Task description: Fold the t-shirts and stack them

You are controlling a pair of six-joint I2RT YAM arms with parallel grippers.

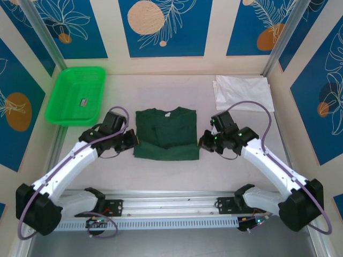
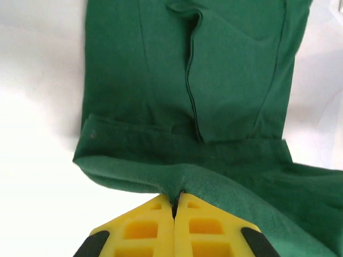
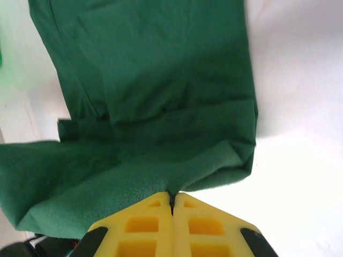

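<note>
Top external: our left end effector (image 1: 131,141) and right end effector (image 1: 204,142) clamp opposite side edges of the dark green t-shirt (image 1: 166,131) between them.

Matt, faintly fuzzy cloth of the dark green t-shirt (image 1: 166,134), thin creased cloth of the white t-shirt (image 1: 244,92), glossy plastic basket (image 1: 55,96) (bright green), smooth matt white table (image 1: 171,174).
</note>
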